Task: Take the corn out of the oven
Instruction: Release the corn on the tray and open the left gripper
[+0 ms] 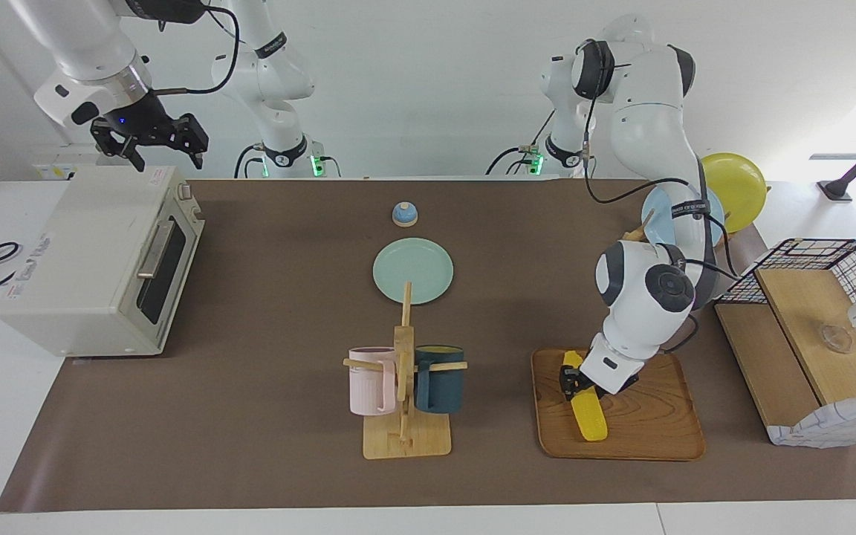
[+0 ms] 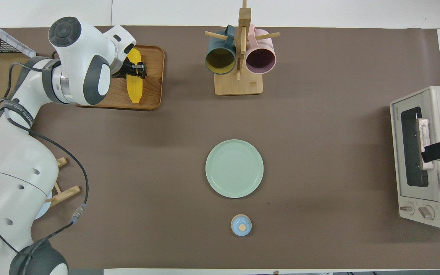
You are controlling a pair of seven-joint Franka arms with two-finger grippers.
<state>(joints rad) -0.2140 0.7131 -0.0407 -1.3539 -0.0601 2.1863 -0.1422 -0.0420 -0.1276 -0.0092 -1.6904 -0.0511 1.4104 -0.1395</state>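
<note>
The yellow corn lies on a wooden tray toward the left arm's end of the table, farther from the robots than the green plate. It also shows in the overhead view. My left gripper is down around the corn's middle, and both ends stick out past its hand. The off-white oven stands at the right arm's end with its dark glass door shut. My right gripper hangs open and empty in the air over the oven's top.
A wooden mug rack with a pink and a dark blue mug stands mid-table. Nearer the robots lie a green plate and a small blue bell. A wire-and-wood basket and a yellow balloon are at the left arm's end.
</note>
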